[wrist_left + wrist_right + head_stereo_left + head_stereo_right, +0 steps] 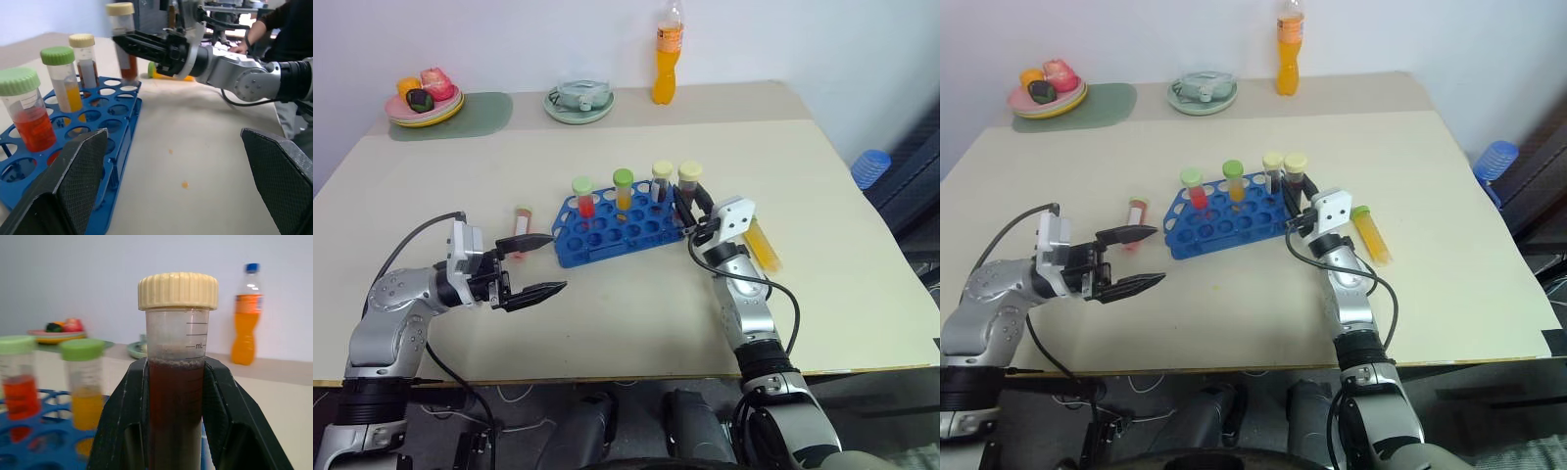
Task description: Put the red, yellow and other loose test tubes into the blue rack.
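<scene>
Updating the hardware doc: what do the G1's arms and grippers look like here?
Both arms are silver-grey metal segments with black joint bands. Each wrist carries a white block. Left gripper and right gripper have black, tapered fingers; inner pads are cross-hatched. A black cable loops along each forearm.

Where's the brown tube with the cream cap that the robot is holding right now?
The brown tube stands upright in the right hand, at the blue rack's right end, beside another cream-capped tube already racked.

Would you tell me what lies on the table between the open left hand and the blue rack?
A small red-filled tube lies there, between the left hand and the blue rack, in the left eye view.
</scene>
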